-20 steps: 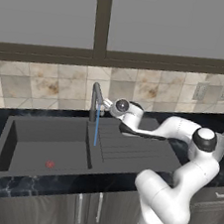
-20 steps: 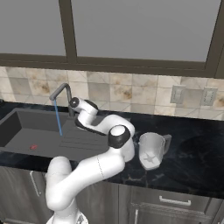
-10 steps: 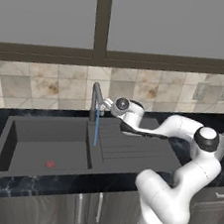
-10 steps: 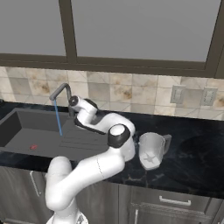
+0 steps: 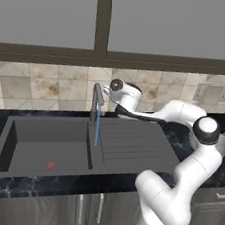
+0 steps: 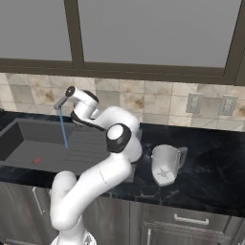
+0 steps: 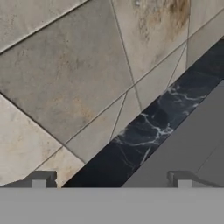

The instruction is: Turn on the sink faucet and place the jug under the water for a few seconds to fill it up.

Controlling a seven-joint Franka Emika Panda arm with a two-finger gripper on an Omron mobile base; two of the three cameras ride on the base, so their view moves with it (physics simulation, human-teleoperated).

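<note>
The dark sink faucet (image 5: 94, 102) stands at the back of the sink (image 5: 31, 133), and a thin blue stream of water (image 5: 97, 127) falls from its spout onto the divider beside the ribbed drainboard (image 5: 130, 142). My gripper (image 5: 107, 89) hovers open just right of the faucet top, holding nothing. In the right base view the faucet (image 6: 61, 101), the water (image 6: 63, 129) and the gripper (image 6: 72, 92) sit close together. The pale jug (image 6: 166, 164) rests on the black counter right of the sink, apart from the arm. In the hand view the gripper (image 7: 111, 183) faces the tiled wall.
A tiled backsplash (image 5: 42, 87) and a window run behind the sink. Two wall outlets (image 6: 194, 103) sit above the counter at the right. The black marble counter (image 6: 210, 167) extends right of the jug. The black marble counter (image 7: 192, 148) crosses the hand view.
My hand has risen a little beside the faucet top. The water runs in every frame, and the jug has not moved.
</note>
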